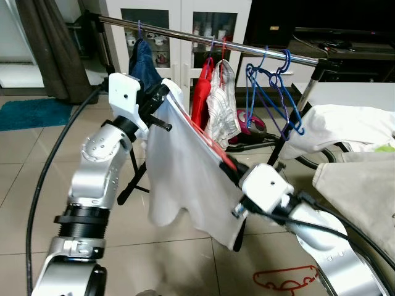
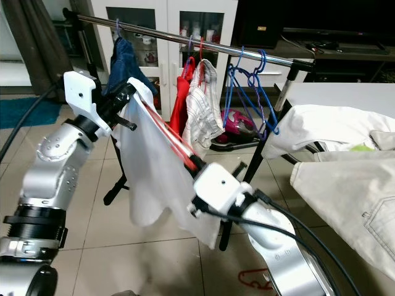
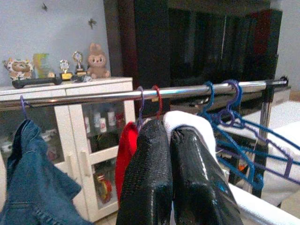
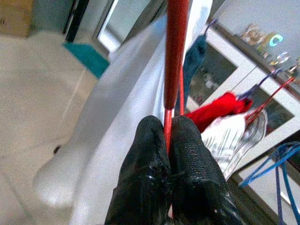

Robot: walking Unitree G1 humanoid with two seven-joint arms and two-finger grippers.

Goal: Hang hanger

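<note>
Our right gripper [image 4: 166, 140] is clamped on the thin red plastic hanger [image 4: 176, 51]; our left gripper [image 3: 169, 159] is pressed together on its white cloth garment [image 1: 179, 179], keeping it spread just below the chrome rail [image 1: 185, 32]'s middle, not yet hooked.

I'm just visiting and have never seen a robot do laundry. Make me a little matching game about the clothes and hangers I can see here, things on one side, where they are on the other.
Things:
1. white garment
2. denim garment
3. empty blue hangers
4. red hanger on the floor

Places:
A. lying on the tiles near the right arm
B. hooked on the rail toward its right end, nothing on them
C. held up on a red hanger between the left gripper and right gripper
D. hanging at the rail's left end

Pairs: 1-C, 2-D, 3-B, 4-A
</note>
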